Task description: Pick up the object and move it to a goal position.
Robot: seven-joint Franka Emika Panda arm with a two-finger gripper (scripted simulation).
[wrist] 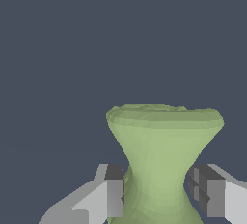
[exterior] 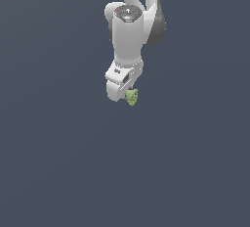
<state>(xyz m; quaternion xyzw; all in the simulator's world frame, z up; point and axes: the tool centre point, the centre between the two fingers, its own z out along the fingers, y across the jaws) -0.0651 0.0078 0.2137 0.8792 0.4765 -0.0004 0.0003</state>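
The white arm [exterior: 128,30] hangs straight down, its fingers [wrist: 113,194] parted, each just beside the spool's [wrist: 161,170] waist.

In the wrist view, the small light-green spool-shaped object [wrist: 161,160] runs off the picture's edge below its narrow waist, between the grey-tipped white fingers [wrist: 113,196], themselves cut off. In the exterior view, the white gripper body hides the fingers and the spool's upper part.

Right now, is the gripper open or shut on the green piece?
Open around the green piece: in the wrist view both fingers flank its narrow waist.
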